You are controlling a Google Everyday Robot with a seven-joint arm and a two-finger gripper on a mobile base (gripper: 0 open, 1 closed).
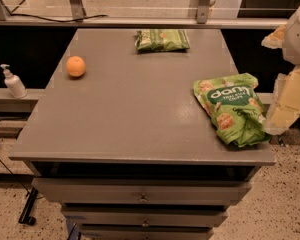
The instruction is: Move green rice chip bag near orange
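The green rice chip bag [231, 108] lies flat at the right front of the grey cabinet top [140, 114], its dark green label with white lettering facing up. The orange [76, 66] sits near the top's left edge, far from the bag. My gripper [268, 86] hangs at the frame's right edge, just right of the bag and above the top's right side. Its pale yellow fingers [287, 101] stand apart and hold nothing.
A flatter green packet [162, 40] lies at the back middle of the top. A white pump bottle [13, 82] stands on a low ledge to the left. Drawers [142, 196] sit below the front edge. A rail and window run along the back.
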